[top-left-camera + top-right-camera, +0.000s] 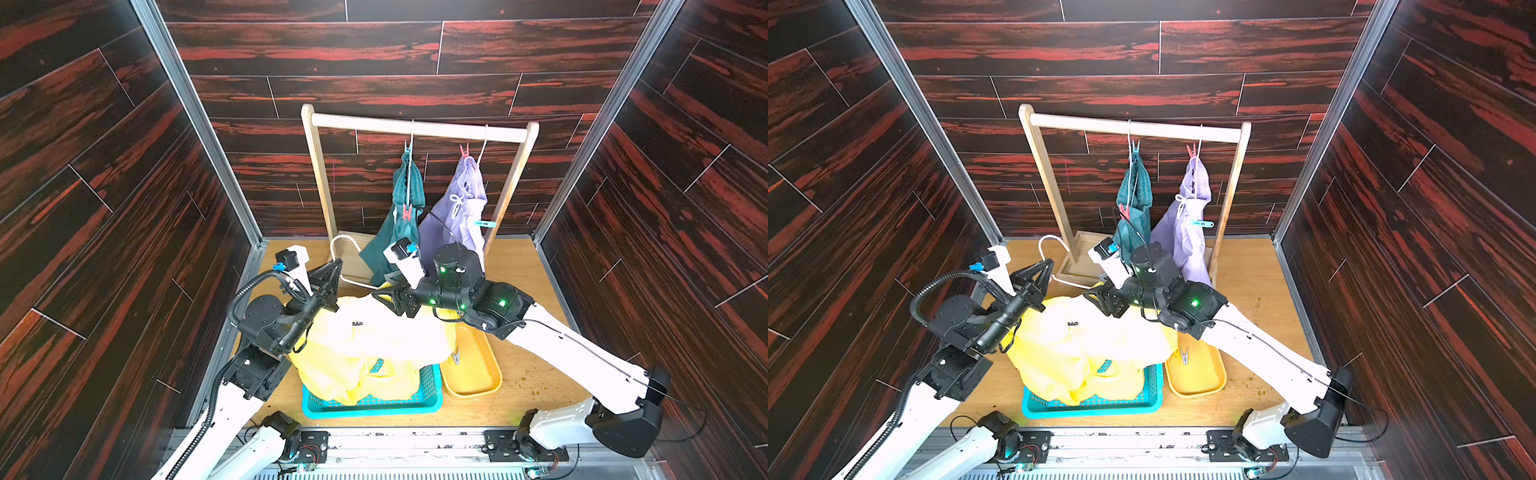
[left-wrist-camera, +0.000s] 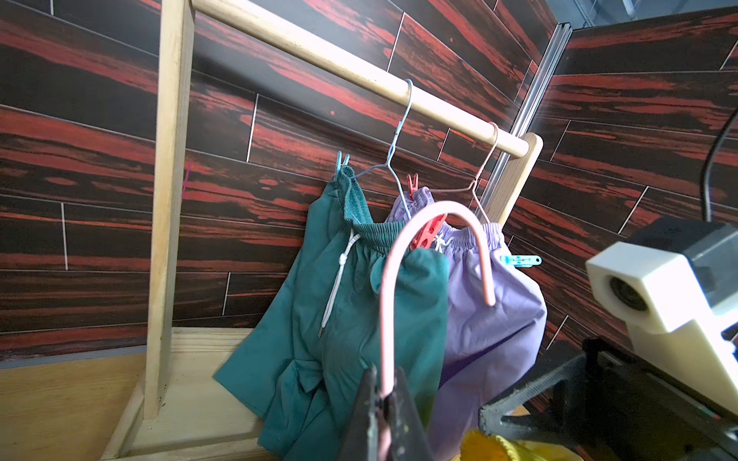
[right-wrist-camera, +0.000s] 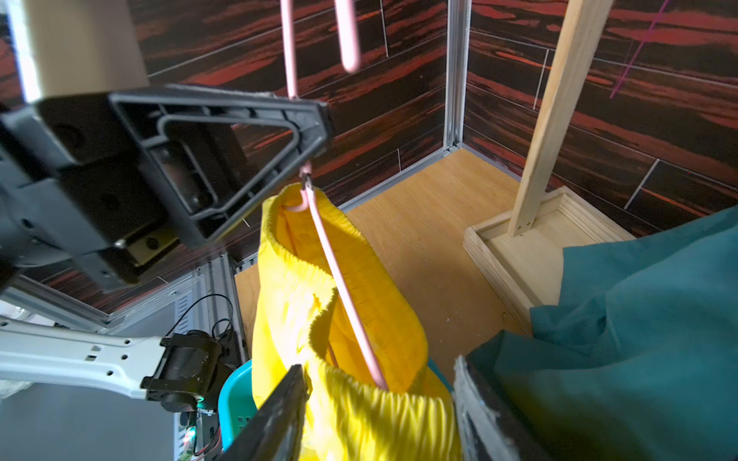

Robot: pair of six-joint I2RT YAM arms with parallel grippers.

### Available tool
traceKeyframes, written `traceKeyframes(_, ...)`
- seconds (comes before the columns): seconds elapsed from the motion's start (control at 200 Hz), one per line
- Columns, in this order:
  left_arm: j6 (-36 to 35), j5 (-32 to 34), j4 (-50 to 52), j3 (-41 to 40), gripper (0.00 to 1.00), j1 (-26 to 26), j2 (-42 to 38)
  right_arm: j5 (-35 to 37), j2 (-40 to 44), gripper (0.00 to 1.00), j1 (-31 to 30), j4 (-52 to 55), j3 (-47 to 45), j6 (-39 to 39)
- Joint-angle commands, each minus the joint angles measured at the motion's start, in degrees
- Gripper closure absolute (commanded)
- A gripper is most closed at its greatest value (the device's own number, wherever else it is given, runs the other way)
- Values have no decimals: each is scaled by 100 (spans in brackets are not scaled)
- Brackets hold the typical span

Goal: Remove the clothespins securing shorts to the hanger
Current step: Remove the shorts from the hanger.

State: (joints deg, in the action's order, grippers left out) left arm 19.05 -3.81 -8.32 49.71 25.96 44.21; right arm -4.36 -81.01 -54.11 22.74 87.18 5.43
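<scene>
**Q:** Largest items first. What stands where?

**A:** The wooden rack [image 1: 415, 129] stands at the back of the floor. The teal shorts [image 1: 390, 245] and the lavender shorts [image 1: 461, 216] hang side by side from its rail. The yellow shorts [image 1: 374, 345] are off the rail, and their bulk is slumped over the turquoise basket [image 1: 374, 409]. The yellow tray [image 1: 473, 374] sits just beside the basket.

**Q:** And your pincers?

**A:** My left pincer [image 2: 385, 383] is pressed together on the neck of the pink hanger [image 3: 345, 291], with the hook pointing up. The yellow waistband hangs on that hanger. My right pincer [image 3: 379, 371] is spread, one jaw on either side of the yellow waistband. I cannot tell whether the pads touch the cloth.

**Q:** Clothespins?

**A:** Four are clipped on.
- Teal pair: the upper blue clothespin [image 1: 408, 147] is at the top of the waistband, and the lower red clothespin [image 1: 406, 212] is further down.
- Lavender pair: the upper red clothespin [image 1: 465, 151] is at the top, and the lower blue clothespin [image 1: 485, 224] sticks out sideways at the low end.

The loose clothespin [image 1: 456, 356] lies in the tray, near its basket-side wall.
</scene>
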Motion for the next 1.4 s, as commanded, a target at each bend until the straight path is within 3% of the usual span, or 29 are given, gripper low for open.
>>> traceKeyframes(0.0,-75,104,-306,242,100,15,-149,272,1,45,-12,150,-175,-41)
traceKeyframes(0.321,-156,326,-276,249,100,15,-145,697,237,87,-15,160,-598,-143)
traceKeyframes(0.441,-182,376,-226,247,100,15,-110,825,363,94,-12,102,-720,-134)
traceKeyframes(0.556,-182,423,-173,246,100,15,-88,1002,531,92,-17,37,-879,-139)
traceKeyframes(0.676,-191,545,-169,249,100,15,-80,1114,677,75,-10,53,-1081,-184)
traceKeyframes(0.792,-209,601,-214,262,100,15,-48,1087,712,69,5,163,-1184,-185)
traceKeyframes(1.012,-184,592,-206,307,100,14,0,1117,870,66,5,109,-1412,-111)
traceKeyframes(1.147,-169,619,-187,319,100,15,-26,1195,950,89,13,12,-1548,-114)
traceKeyframes(1.333,-182,662,-131,328,100,15,-18,1345,993,92,26,14,-1604,-86)
traceKeyframes(1.393,-191,688,-92,328,100,15,-17,1440,1064,100,29,-13,-1665,-56)
